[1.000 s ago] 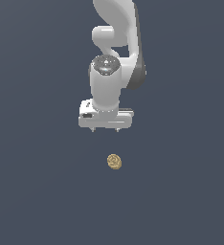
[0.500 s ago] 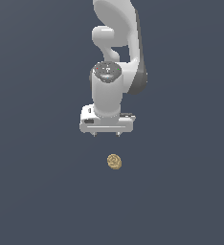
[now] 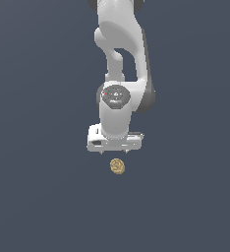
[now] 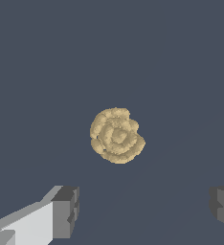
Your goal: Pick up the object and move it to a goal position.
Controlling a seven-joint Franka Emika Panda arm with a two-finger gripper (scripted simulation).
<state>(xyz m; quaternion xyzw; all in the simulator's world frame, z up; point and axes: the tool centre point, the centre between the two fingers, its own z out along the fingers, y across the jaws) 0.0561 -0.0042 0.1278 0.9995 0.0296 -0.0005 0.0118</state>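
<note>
Object [image 3: 117,166]: a small tan-gold lump with a rose-like swirl pressed into it, lying alone on the plain dark floor [image 3: 38,197]. In the exterior view it sits just below the white gripper [image 3: 115,156], roughly in line with the middle of the gripper body, perhaps a touch toward the exterior view's right. Nothing touches it.

The wrist view shows the same lump [image 4: 117,135] from above, with the two dark fingertips [image 4: 66,210] spread wide on either side of the picture and a broad gap of bare floor between them. The jaws are released and empty; the lump is much narrower than the gap.

By my reading, the step in hand is the approach: the arm [image 3: 121,59] hangs over the lump with the hand pointing down, and no grasp has begun. No goal marker shows in either view, so I cannot say where the lump must go.

The next move seems to call for lowering straight down until the fingertips flank the lump, a small centring shift first if needed, then closing gently. Its rounded, bumpy sides may slip if the pinch lands off centre.
</note>
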